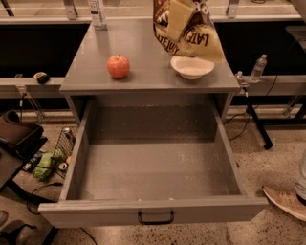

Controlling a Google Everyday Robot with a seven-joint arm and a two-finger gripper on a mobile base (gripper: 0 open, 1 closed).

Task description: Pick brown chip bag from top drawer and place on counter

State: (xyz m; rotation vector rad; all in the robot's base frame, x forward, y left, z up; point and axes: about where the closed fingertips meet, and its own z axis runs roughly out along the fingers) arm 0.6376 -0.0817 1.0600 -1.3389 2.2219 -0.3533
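Observation:
The brown chip bag (203,40) hangs at the top of the camera view, above the right rear of the grey counter (143,48). It is upside down, with dark lettering showing. My gripper (176,25) is shut on the bag's front, and its pale fingers (178,16) press the bag. The rest of the arm is out of view above. The bag's lower edge hovers just above a white bowl (192,67). The top drawer (153,167) is pulled fully out below the counter and holds nothing. Its black pull handle (156,218) faces me.
A red apple (118,66) sits on the counter's left half. A bottle (97,12) stands at the counter's back edge. A water bottle (258,68) stands to the right, a person's shoe (287,201) is at the lower right, and clutter (45,165) lies on the floor at left.

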